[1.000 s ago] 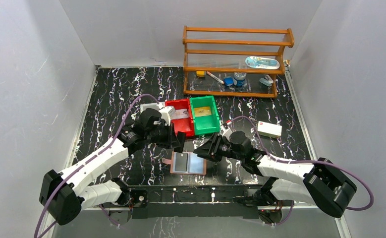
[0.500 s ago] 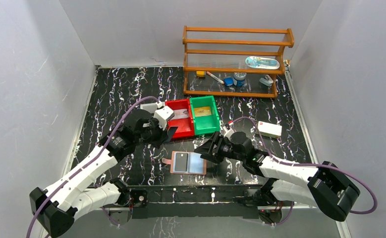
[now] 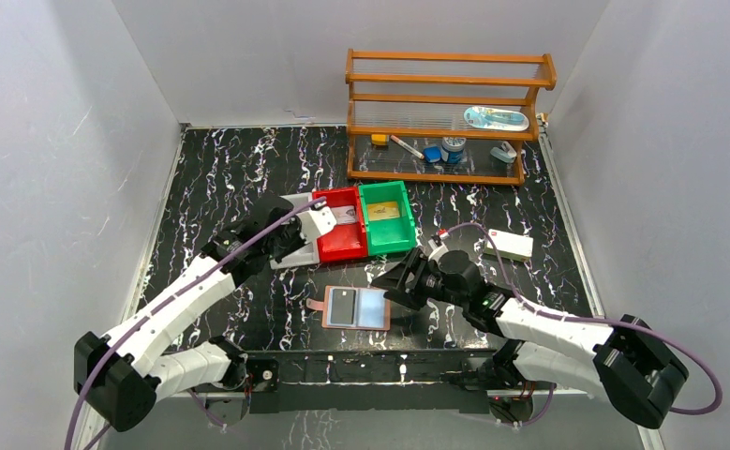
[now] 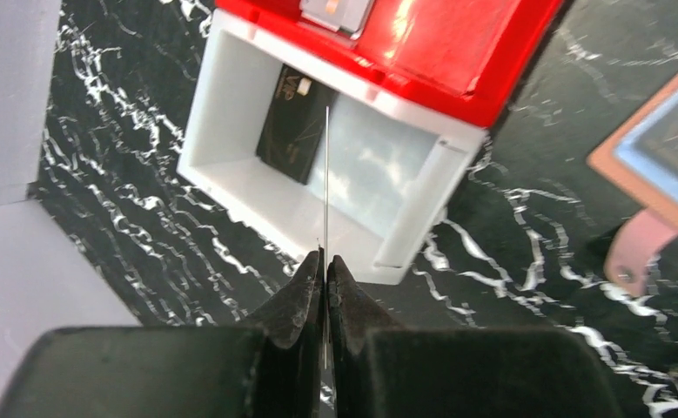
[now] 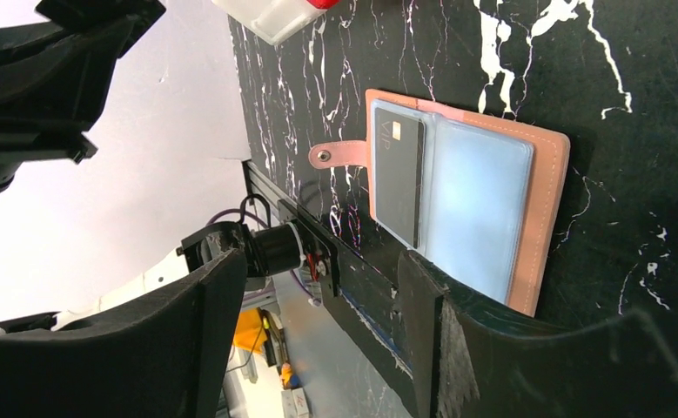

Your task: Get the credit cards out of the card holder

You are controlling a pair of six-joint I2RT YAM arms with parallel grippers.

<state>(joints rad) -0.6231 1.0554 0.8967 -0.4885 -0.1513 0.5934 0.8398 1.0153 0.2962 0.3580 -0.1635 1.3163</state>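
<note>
Over the counter (image 3: 211,169), left jaws pinch a card (image 4: 325,174) above the bin (image 4: 405,226), likely for dropping; right jaws wide by the holder (image 5: 549,218).

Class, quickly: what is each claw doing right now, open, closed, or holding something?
Left claw: closed on a card, seen edge-on.
Right claw: open, holding nothing, near the card holder.
</note>
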